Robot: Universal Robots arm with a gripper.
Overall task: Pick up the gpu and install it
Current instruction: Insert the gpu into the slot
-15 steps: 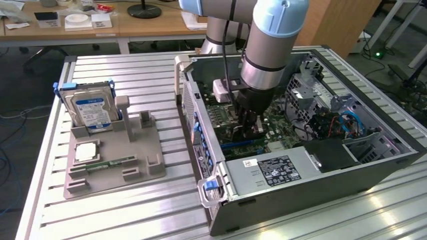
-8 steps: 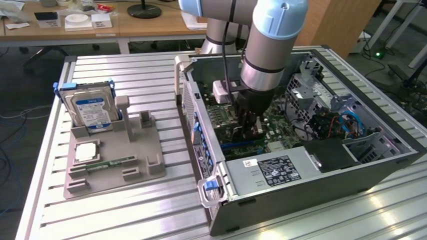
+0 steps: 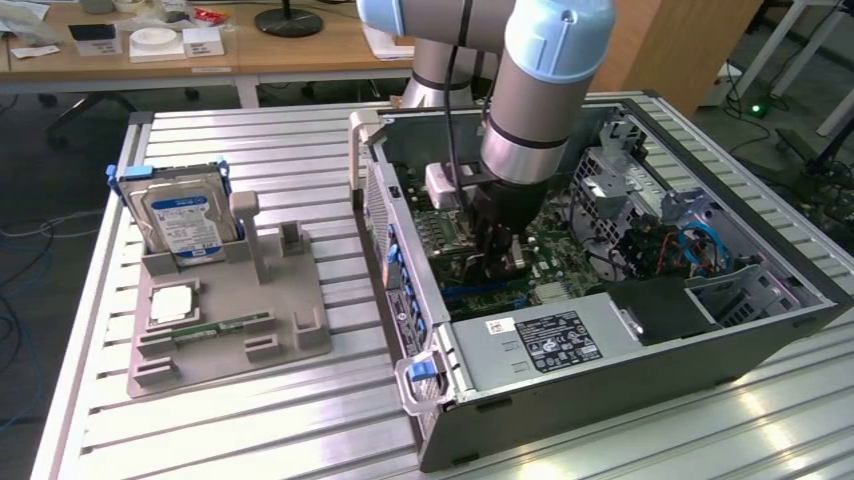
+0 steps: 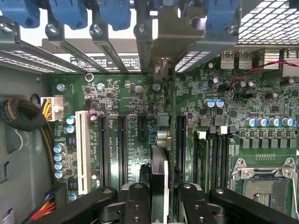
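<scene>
Edge-on between my fingers, the gpu stands upright over the green motherboard. Its dark cooler faces one side and its pale bracket reaches the case's rear slot openings. My gripper is shut on the card, one black finger on each side of it. The card sits between two black expansion slots; whether it is seated I cannot tell. In the exterior view my gripper is deep inside the open computer case, low over the board.
Beside the case, a grey fixture holds a silver hard drive and a narrow memory stick. The power supply and a drive cage flank the gripper. Sleeved cables and a CPU socket lie nearby.
</scene>
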